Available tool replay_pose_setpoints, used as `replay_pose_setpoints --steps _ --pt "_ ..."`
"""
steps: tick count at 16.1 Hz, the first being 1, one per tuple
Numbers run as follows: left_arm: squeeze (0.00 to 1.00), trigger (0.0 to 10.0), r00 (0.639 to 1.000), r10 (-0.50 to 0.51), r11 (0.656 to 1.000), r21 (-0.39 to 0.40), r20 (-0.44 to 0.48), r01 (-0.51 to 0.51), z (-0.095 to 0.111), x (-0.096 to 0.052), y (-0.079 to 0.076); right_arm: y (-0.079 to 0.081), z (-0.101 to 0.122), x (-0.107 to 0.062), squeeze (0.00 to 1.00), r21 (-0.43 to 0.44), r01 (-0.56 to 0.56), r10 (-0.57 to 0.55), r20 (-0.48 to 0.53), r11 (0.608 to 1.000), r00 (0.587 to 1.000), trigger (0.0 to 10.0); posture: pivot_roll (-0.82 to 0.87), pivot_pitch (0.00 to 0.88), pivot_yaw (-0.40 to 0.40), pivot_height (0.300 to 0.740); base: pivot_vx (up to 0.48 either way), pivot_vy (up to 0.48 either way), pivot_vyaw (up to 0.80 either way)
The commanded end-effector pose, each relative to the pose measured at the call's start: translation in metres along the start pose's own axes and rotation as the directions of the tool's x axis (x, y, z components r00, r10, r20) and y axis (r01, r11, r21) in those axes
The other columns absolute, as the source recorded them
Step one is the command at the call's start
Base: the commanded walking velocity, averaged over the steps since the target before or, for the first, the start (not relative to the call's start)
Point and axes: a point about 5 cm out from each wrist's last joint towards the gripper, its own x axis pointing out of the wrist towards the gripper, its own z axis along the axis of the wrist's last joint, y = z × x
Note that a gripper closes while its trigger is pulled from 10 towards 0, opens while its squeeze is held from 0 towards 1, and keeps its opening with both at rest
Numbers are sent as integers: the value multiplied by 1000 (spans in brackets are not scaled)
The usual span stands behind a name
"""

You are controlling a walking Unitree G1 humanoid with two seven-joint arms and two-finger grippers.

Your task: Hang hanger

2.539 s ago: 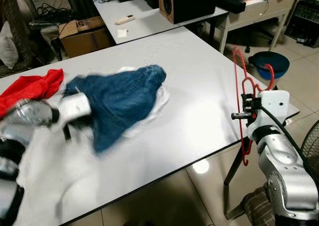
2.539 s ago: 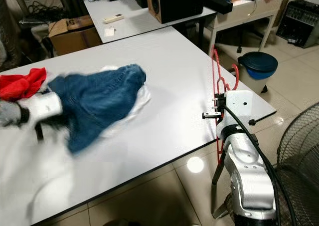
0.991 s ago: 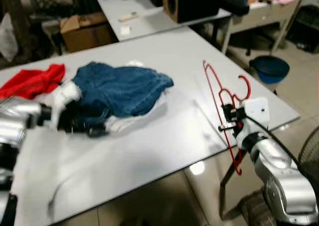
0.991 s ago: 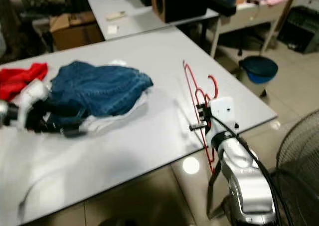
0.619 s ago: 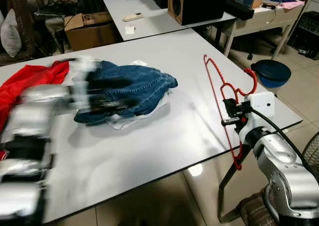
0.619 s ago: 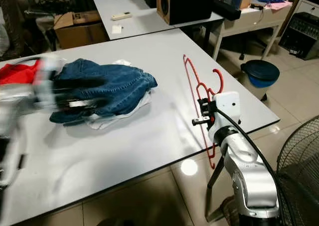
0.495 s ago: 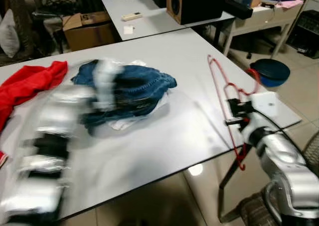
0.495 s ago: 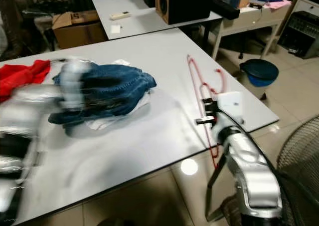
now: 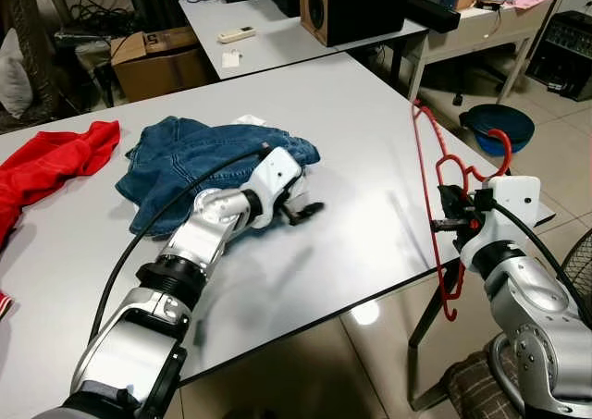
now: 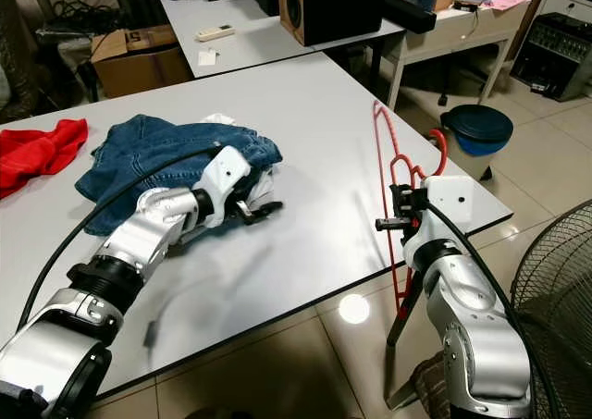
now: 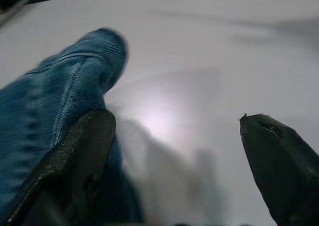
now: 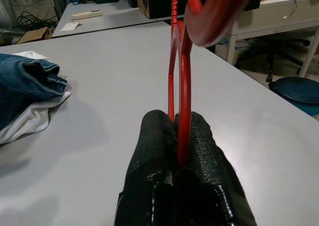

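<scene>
At the bench edge, the right claw pinches the red hanger upright, hook on top. The left claw is spread beside the jeans. Best to grab the jeans' waist next and keep the hanger steady.

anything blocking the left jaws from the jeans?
Nothing visible. The left gripper is open at the edge of the blue jeans, one finger against the denim, bare table ahead. The right gripper holds the red hanger off to the side.
</scene>
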Motion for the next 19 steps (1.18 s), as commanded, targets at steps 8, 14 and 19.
replay_pose_setpoints --steps 8,14,19 --pt "0 0 965 122 984 101 231 -148 28 -7 19 18 6 5 0 -19 -87 88 25 996 996 10000 -78 0 92 740 0 0 0" --pt "0 0 973 230 961 164 -27 -223 -11 -4 24 20 8 7 0 -27 -92 93 35 995 995 10000 -95 0 101 740 0 0 0" --pt "0 0 967 251 956 171 -50 -239 -16 -5 28 21 8 8 0 -34 -88 89 38 996 995 10000 -96 0 105 740 0 0 0"
